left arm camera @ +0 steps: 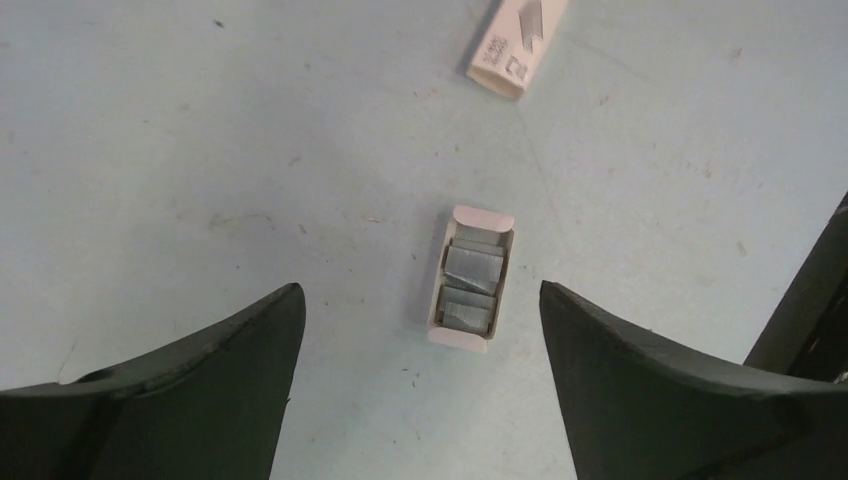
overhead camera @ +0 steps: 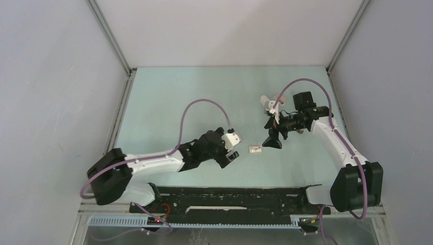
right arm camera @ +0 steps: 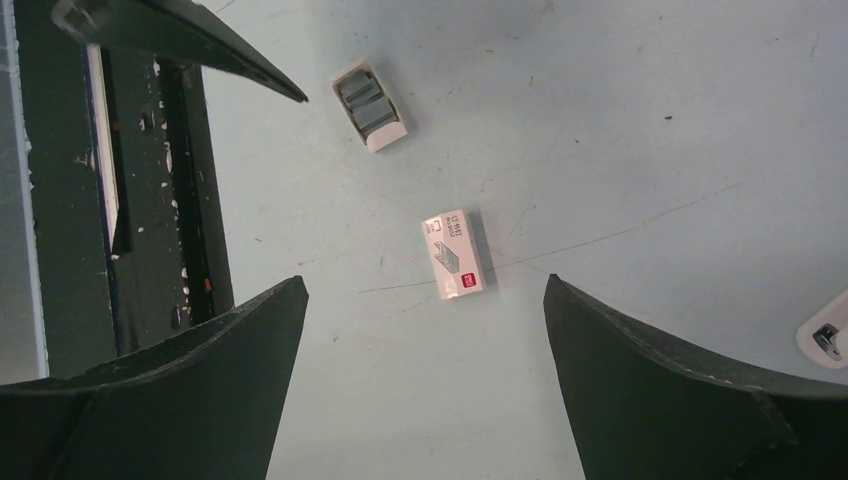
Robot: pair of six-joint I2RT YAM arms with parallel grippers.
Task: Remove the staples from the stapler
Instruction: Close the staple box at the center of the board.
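Note:
Grey staples (left arm camera: pixel 472 285) lie as short strips in a small open white tray (left arm camera: pixel 483 216) on the table. My left gripper (left arm camera: pixel 420 287) is open and empty, its fingers either side of the tray's near end, above the table. The tray also shows in the right wrist view (right arm camera: pixel 388 137), beside a left fingertip (right arm camera: pixel 230 55). A small white and pink stapler (overhead camera: pixel 269 102) lies behind my right gripper (overhead camera: pixel 272 139); only its corner (right arm camera: pixel 825 335) shows in the right wrist view. My right gripper (right arm camera: pixel 424 279) is open and empty.
A closed white staple box with a red mark (right arm camera: pixel 455 255) lies between the two grippers, also seen from above (overhead camera: pixel 255 149) and in the left wrist view (left arm camera: pixel 515 45). The black base rail (overhead camera: pixel 230 199) runs along the near edge. Metal frame posts stand at the back corners.

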